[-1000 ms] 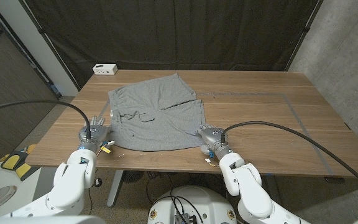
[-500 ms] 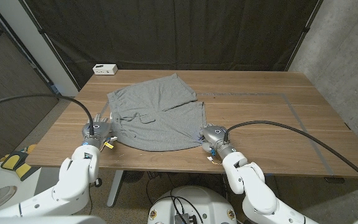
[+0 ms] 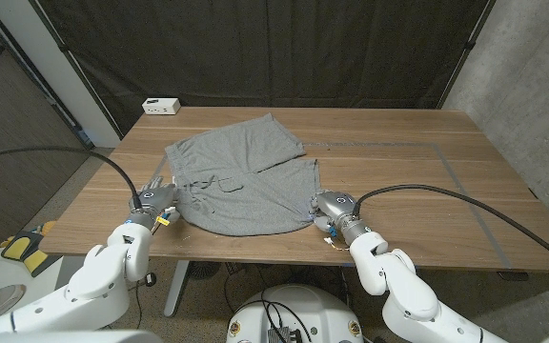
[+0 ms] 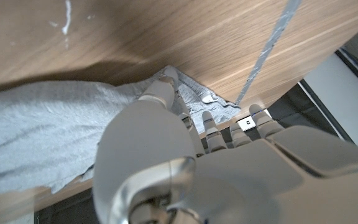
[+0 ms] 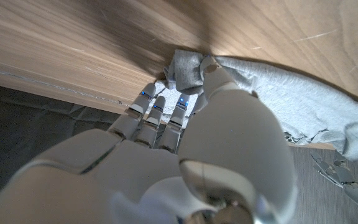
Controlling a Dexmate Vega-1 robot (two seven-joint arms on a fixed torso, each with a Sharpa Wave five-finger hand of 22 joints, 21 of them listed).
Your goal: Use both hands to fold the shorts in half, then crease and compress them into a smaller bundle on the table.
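Note:
Grey shorts [image 3: 241, 181] lie spread on the wooden table [image 3: 398, 191], waistband toward the left side and a drawstring showing near the left. My left hand [image 3: 153, 200] is at the near left corner of the cloth. In the left wrist view the thumb of that hand [image 4: 166, 155] presses on the edge of the shorts [image 4: 36, 124], with the fingers beneath. My right hand [image 3: 335, 210] is at the near right corner. The right wrist view shows this hand [image 5: 222, 130] pinching a bunched corner of the shorts [image 5: 185, 68].
A small white box [image 3: 161, 105] stands at the table's far left corner. Grey tape lines [image 3: 451, 171] mark the right half of the tabletop. A dark curtain hangs behind. Both hands are close to the table's near edge.
Both hands have closed in on the near corners of the shorts and taken hold. The right hand shifted slightly to the right, and the near edge has bunched a little.

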